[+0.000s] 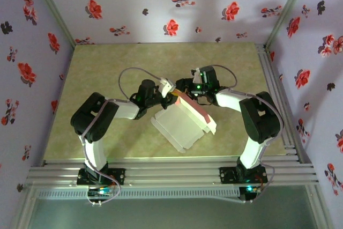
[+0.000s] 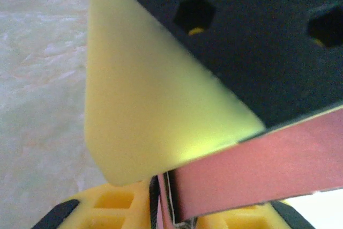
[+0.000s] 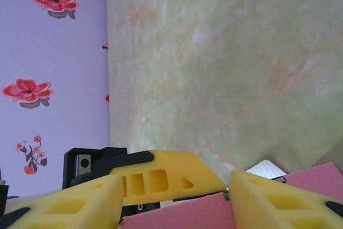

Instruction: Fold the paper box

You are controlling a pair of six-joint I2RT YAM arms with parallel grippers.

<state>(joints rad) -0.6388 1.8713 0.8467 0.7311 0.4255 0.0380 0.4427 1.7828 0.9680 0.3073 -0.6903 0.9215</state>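
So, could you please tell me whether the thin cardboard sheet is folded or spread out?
Partly folded: the whitish-grey cardboard sheet lies mostly spread, its salmon-pink flap lifted over.

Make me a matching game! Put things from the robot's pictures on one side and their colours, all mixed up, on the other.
Things:
1. table
2. wall
3. left claw's fingers
4. raised flap of the paper box

Colours:
A. pink
B. yellow
C. purple with red flowers
D. pale green

Right pairs: 1-D, 2-C, 3-B, 4-A.
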